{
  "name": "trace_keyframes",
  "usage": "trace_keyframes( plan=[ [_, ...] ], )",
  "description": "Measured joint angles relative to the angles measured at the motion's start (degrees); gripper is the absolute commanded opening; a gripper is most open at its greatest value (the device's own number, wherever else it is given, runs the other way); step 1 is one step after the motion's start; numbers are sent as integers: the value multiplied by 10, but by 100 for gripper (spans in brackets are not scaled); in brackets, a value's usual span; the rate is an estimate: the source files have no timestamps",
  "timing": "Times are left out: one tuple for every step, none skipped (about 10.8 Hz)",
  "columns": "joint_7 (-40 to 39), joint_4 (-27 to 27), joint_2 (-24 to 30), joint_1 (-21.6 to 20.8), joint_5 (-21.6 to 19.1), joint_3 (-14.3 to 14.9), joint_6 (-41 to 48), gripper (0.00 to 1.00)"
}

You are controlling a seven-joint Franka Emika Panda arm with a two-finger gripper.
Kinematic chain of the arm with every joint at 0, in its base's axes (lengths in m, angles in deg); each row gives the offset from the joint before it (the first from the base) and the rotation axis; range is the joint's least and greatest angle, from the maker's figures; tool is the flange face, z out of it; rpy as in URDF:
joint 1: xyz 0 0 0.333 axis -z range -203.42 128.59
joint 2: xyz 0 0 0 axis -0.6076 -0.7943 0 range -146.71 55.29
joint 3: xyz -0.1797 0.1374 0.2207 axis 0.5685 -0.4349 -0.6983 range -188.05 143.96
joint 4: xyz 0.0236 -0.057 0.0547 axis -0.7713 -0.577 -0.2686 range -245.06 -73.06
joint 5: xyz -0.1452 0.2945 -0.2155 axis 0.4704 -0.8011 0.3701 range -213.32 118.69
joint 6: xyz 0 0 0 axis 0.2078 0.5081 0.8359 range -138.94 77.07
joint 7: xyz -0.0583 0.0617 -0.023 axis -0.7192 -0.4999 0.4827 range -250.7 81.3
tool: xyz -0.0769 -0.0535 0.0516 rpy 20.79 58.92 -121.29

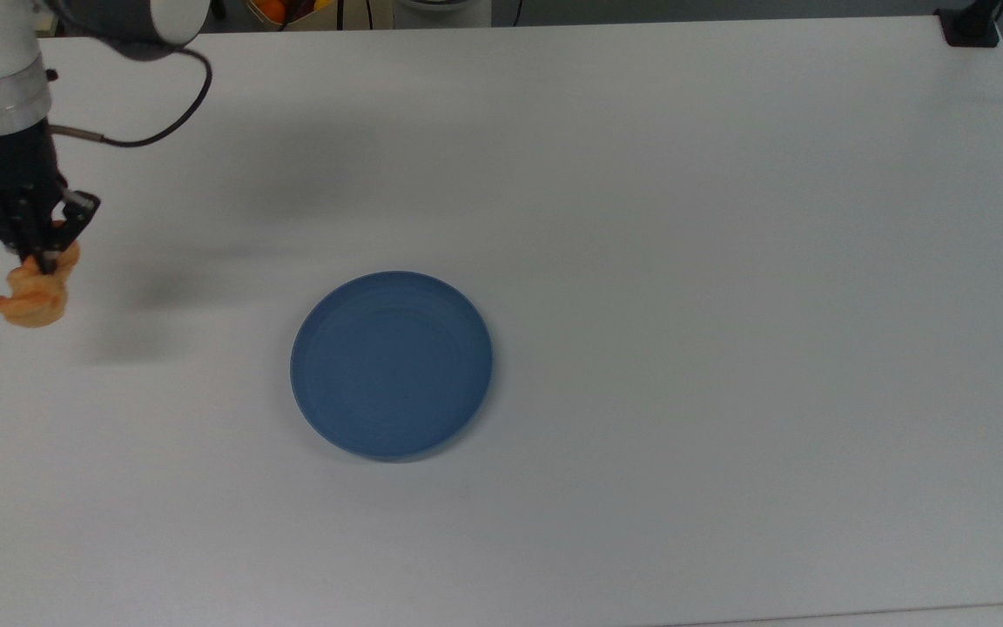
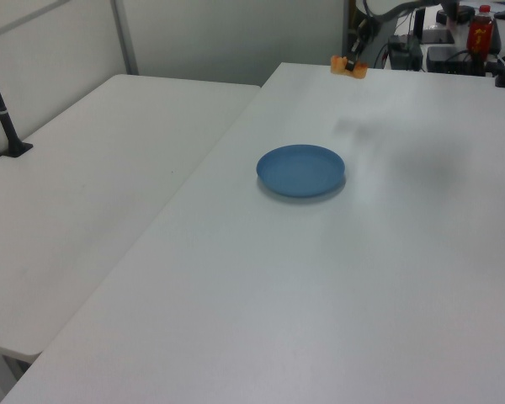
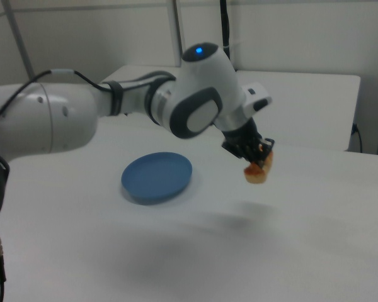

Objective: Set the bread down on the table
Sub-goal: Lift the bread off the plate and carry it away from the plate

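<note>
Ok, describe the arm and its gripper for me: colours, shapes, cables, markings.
The arm is glossy white with rounded, bulbous links and dark grey joint panels. A blue light glows on a black cap at the wrist joint. A thin black cable loops from the wrist, and a white box juts from its side. The gripper is black and angular with slim jaws.

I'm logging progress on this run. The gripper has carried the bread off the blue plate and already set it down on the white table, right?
Not quite. The bread is off the blue plate, but the gripper holds it in the air above the table; the right view shows the gap beneath it and its shadow.
</note>
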Motion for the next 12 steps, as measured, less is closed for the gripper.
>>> trace_keyframes(
  plan=[
    [0,0,-18,11,0,0,-31,0],
    [-1,0,-33,21,-1,0,-57,0],
    [-1,1,-50,29,-1,0,-75,0],
    [-1,5,-59,32,-1,0,-78,0],
    [-1,13,-70,34,-1,-1,-79,0],
    [-1,23,-83,34,-1,-1,-79,0],
    [-1,32,-97,34,-1,-2,-79,4],
    [-1,38,-108,34,-1,-5,-81,6],
    [0,40,-119,34,-2,-13,-102,7],
    [12,41,-128,34,-4,-17,-122,7],
    [24,41,-138,34,-4,-20,-142,9],
    [29,42,-147,34,-4,-21,-154,10]
  ],
)
